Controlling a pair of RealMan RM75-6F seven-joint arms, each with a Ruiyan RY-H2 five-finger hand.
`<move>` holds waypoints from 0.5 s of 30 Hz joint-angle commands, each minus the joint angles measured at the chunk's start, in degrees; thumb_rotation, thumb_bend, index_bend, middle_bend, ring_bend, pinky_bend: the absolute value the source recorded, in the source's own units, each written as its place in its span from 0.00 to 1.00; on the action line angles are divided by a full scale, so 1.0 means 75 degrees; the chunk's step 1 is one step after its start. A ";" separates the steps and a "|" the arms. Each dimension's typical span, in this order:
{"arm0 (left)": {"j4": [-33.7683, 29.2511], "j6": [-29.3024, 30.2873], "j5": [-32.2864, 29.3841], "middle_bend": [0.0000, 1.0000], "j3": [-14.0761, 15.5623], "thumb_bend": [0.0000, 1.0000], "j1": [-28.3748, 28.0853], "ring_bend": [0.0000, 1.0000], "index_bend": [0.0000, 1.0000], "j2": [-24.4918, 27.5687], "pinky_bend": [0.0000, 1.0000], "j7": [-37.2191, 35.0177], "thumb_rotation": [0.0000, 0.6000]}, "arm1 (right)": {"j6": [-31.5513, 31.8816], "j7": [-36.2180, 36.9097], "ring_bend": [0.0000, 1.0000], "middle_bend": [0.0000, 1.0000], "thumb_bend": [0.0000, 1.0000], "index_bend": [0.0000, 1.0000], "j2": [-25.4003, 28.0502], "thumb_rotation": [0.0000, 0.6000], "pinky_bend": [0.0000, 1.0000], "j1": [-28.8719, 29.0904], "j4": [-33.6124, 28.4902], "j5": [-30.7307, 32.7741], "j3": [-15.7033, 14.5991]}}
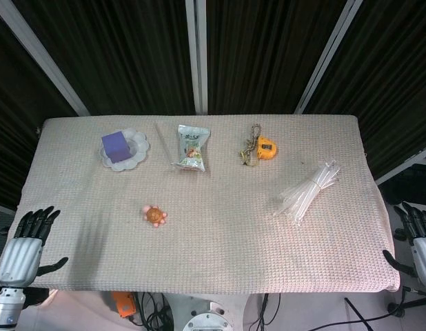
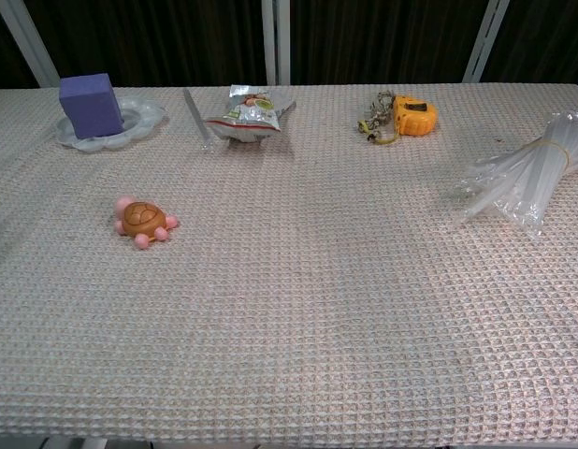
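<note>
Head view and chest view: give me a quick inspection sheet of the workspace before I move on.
Surface: table under a beige waffle-weave cloth, flat.
Job's things: turtle toy lies nearest the left hand, apart from it; bundle of clear straws nearest the right hand.
Clutter: purple block on a clear flower-shaped dish; snack packet; orange tape measure with a cord.
Hands: left hand at the table's left edge, fingers apart, holding nothing; right hand off the right edge, likewise empty.
Cables: black cables below the front edge.
Surroundings: dark curtains, metal frame bars.
</note>
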 commanded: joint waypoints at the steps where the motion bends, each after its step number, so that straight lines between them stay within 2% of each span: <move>1: -0.0003 -0.0001 0.0000 0.03 0.0001 0.06 0.0001 0.00 0.07 0.0003 0.00 0.0002 1.00 | 0.0005 -0.0001 0.00 0.00 0.17 0.00 -0.0003 1.00 0.00 0.0000 0.0005 -0.0008 -0.0001; 11: -0.0221 -0.0199 0.0388 0.03 -0.0015 0.06 -0.0289 0.00 0.08 0.0001 0.00 -0.0226 1.00 | 0.0004 -0.0021 0.00 0.00 0.17 0.00 -0.0006 1.00 0.00 0.0012 0.0002 -0.0029 0.0002; 15: -0.0428 -0.0567 0.0682 0.04 -0.0123 0.16 -0.0712 0.00 0.09 0.0034 0.00 -0.0173 1.00 | 0.0028 -0.0041 0.00 0.00 0.17 0.00 0.0030 1.00 0.00 0.0024 -0.0044 -0.0011 0.0041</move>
